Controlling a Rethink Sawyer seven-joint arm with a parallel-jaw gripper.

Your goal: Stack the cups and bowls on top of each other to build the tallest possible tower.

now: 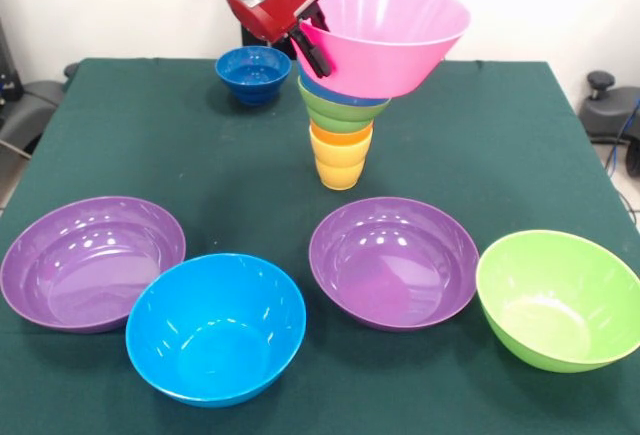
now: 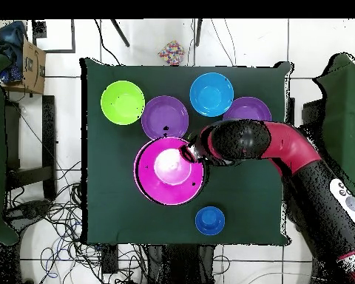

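My gripper point(image 1: 308, 47) is shut on the near-left rim of the large pink bowl point(image 1: 390, 30), which hangs tilted over the tower point(image 1: 341, 135). The tower stands mid-table: a yellow cup point(image 1: 339, 170) at the bottom, an orange cup point(image 1: 341, 139) in it, then a small green bowl point(image 1: 342, 115) and a light blue bowl point(image 1: 335, 95). The pink bowl's base sits right at the light blue bowl; whether they touch I cannot tell. In the overhead view the pink bowl point(image 2: 169, 170) hides the tower, and the gripper point(image 2: 189, 154) grips its rim.
A small dark blue bowl point(image 1: 253, 73) point(image 2: 210, 220) stands alone behind the tower. Along the front lie two large purple bowls point(image 1: 92, 260) point(image 1: 393, 260), a large blue bowl point(image 1: 215, 327) and a large green bowl point(image 1: 560, 298), all upright on the green tablecloth point(image 1: 500, 155).
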